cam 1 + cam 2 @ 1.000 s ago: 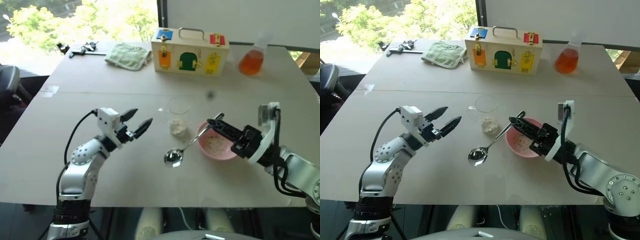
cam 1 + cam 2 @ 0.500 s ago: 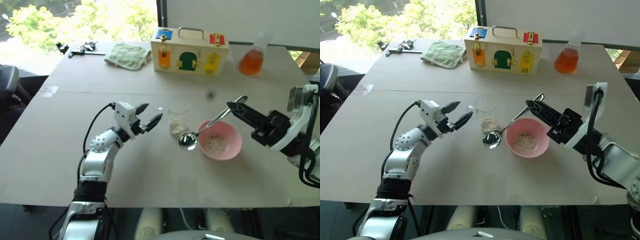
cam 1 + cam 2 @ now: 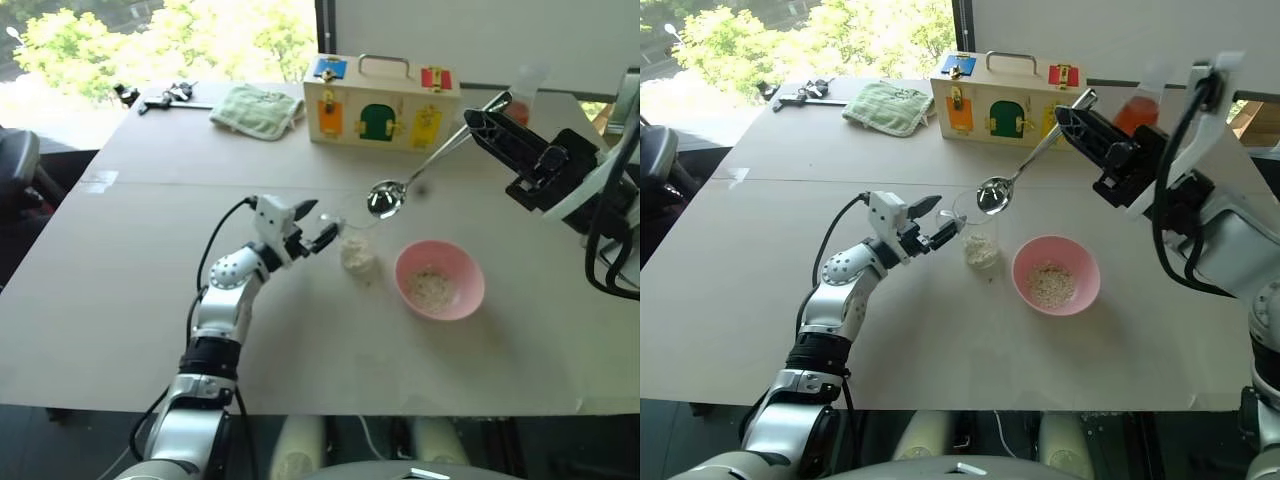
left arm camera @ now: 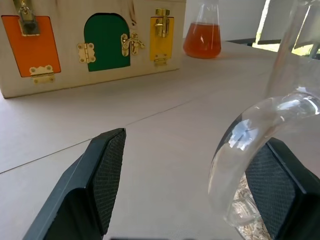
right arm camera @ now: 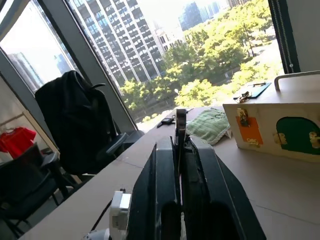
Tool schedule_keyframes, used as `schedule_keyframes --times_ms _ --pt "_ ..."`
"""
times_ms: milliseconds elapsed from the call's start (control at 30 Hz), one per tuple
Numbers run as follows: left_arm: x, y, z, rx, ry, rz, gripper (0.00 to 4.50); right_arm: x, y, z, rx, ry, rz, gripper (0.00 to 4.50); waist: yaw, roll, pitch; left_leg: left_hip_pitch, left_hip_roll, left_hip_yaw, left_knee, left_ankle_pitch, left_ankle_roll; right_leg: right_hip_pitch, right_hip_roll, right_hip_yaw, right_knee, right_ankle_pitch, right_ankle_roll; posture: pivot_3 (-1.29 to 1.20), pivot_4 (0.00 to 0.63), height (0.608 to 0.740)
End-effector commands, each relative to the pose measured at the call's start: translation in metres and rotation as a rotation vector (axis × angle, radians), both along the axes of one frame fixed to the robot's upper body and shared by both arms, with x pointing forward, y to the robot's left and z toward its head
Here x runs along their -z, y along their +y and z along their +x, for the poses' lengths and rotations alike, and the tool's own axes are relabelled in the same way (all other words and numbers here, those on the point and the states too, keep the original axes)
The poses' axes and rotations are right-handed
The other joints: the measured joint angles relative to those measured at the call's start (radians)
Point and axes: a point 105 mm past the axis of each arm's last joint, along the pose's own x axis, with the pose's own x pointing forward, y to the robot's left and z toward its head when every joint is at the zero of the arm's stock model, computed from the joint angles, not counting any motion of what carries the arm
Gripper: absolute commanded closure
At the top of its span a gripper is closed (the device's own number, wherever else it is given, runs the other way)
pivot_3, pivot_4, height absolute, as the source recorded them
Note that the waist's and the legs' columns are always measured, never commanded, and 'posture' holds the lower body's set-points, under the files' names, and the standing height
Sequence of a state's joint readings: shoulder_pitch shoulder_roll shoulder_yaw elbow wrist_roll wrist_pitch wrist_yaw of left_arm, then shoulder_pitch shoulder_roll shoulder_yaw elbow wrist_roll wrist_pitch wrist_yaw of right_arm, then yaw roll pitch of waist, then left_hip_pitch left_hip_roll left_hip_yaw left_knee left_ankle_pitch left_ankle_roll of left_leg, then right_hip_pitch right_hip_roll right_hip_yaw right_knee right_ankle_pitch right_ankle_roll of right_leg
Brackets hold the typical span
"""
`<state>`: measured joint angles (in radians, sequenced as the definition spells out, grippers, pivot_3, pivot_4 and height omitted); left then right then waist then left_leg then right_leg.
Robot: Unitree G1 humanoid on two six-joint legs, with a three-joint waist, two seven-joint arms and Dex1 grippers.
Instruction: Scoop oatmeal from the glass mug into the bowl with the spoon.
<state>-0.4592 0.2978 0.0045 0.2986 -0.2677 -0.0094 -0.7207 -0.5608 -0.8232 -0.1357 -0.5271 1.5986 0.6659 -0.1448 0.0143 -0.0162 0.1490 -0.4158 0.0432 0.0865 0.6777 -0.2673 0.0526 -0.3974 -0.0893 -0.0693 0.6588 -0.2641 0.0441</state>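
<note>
The right claw (image 3: 1072, 112) is clamped on the handle of the spoon (image 3: 996, 193), whose bowl hangs above the glass mug (image 3: 978, 236). The left claw (image 3: 940, 222) stands apart, its fingers straddling the mug's handle at the mug's 9 o'clock. The pink bowl (image 3: 1083, 287) with oatmeal (image 3: 1048, 284) sits on the bench (image 3: 760, 260) at the mug's 4 o'clock

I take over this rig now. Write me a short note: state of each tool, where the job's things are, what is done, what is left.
Left tool: open, its fingers on either side of the glass mug's handle, not closed on it.
Right tool: shut on the spoon, held raised above the table; the spoon's bowl looks empty.
Glass mug: upright on the table, oatmeal in its bottom.
Bowl: to the right of the mug, already some oatmeal inside.
Done: spoon picked up; some oatmeal is in the bowl.
Left: probably steady the mug, dip the spoon in, carry more oatmeal to the bowl.
</note>
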Motion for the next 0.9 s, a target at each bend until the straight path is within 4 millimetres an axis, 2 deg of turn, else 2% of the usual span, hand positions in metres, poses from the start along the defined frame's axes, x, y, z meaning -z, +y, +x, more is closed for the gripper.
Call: schedule_keyframes --times_ms 33,100,233,300,500,633,900 --pt "-0.012 -0.006 0.001 0.024 -0.057 -0.007 1.30 0.000 0.000 0.012 0.048 -0.062 -0.110 4.50 0.001 0.000 0.000 0.000 0.000 0.000 0.000 0.000 0.000 0.000 0.000 0.000 0.000 0.000 0.000 0.00 0.150 0.740" --pt "-0.012 -0.006 0.002 0.024 -0.058 -0.011 1.98 0.000 0.002 0.019 0.064 -0.079 -0.141 4.50 0.000 0.000 0.000 0.000 0.000 0.000 0.000 0.000 0.000 0.000 0.000 0.000 0.000 0.000 0.000 0.00 0.150 0.740" --pt "-0.013 -0.008 0.003 0.027 -0.060 -0.019 3.86 0.000 0.009 0.027 0.072 -0.122 -0.211 4.50 -0.001 0.000 0.000 0.000 0.000 0.000 0.000 0.000 0.000 0.000 0.000 0.000 0.000 0.000 0.000 0.00 0.150 0.740" --pt "-0.013 -0.010 0.002 0.030 -0.064 -0.021 4.48 0.001 0.013 0.028 0.068 -0.147 -0.255 4.50 -0.001 0.000 0.000 0.000 0.001 0.000 0.000 0.000 0.000 0.000 0.000 0.000 0.000 0.000 0.000 0.00 0.150 0.740" --pt "-0.018 -0.014 0.001 0.034 -0.079 -0.020 4.48 -0.004 0.022 0.025 0.030 -0.194 -0.292 4.50 -0.001 0.000 0.000 0.000 0.001 0.000 0.001 0.000 0.000 0.000 0.000 0.000 0.001 0.000 0.000 0.00 0.150 0.740" --pt "-0.021 -0.016 0.003 0.036 -0.085 -0.024 4.48 0.002 0.028 0.025 0.023 -0.220 -0.349 4.50 -0.002 0.000 0.000 0.000 0.001 0.000 0.001 0.000 0.000 0.000 0.000 0.000 0.001 0.000 0.000 0.00 0.150 0.740" --pt "-0.026 -0.023 0.003 0.053 -0.086 -0.033 4.48 0.037 0.057 0.020 -0.025 -0.266 -0.444 4.50 0.000 0.000 0.000 0.000 0.000 0.000 0.001 0.000 0.000 0.000 0.000 -0.001 0.001 0.000 0.000 0.00 0.150 0.740"
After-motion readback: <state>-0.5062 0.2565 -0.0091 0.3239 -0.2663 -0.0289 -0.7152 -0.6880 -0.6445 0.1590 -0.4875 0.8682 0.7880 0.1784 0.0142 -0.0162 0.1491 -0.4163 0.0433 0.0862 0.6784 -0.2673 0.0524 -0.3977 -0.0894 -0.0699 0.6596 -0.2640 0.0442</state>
